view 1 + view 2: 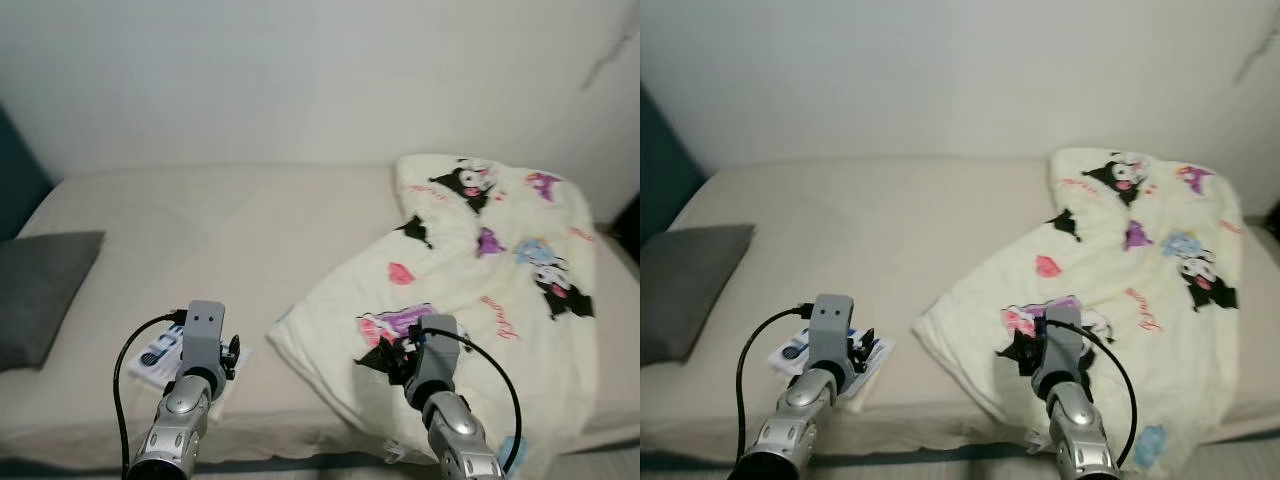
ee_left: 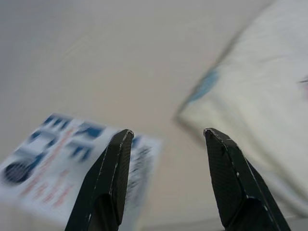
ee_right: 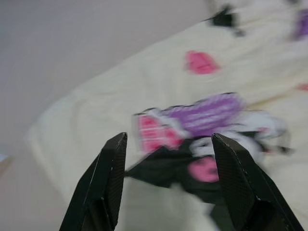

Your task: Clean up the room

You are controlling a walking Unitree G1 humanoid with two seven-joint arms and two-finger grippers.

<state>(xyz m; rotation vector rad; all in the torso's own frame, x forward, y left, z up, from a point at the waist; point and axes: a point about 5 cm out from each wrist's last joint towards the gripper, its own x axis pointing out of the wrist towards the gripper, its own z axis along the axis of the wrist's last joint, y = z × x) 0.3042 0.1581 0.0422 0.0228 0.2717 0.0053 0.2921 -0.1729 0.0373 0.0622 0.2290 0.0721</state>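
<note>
One bed (image 1: 230,230) with a beige sheet. One cream cartoon-print blanket (image 1: 480,270) lies rumpled on its right half, reaching the near edge. One grey pillow (image 1: 40,285) at far left. One white-and-blue packet (image 1: 165,355) on the near left edge. Left gripper (image 2: 166,144) hovers over the packet, fingers wide, empty. Right gripper (image 3: 168,144) hovers over the blanket's near part, fingers wide, empty.

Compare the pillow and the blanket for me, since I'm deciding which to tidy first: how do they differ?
The pillow is plain dark grey; the blanket is cream with cartoon prints. The pillow lies at the bed's left edge, the blanket spreads rumpled over its right side. The pillow looks much smaller than the blanket. Both rest on the bed, ungripped.
</note>
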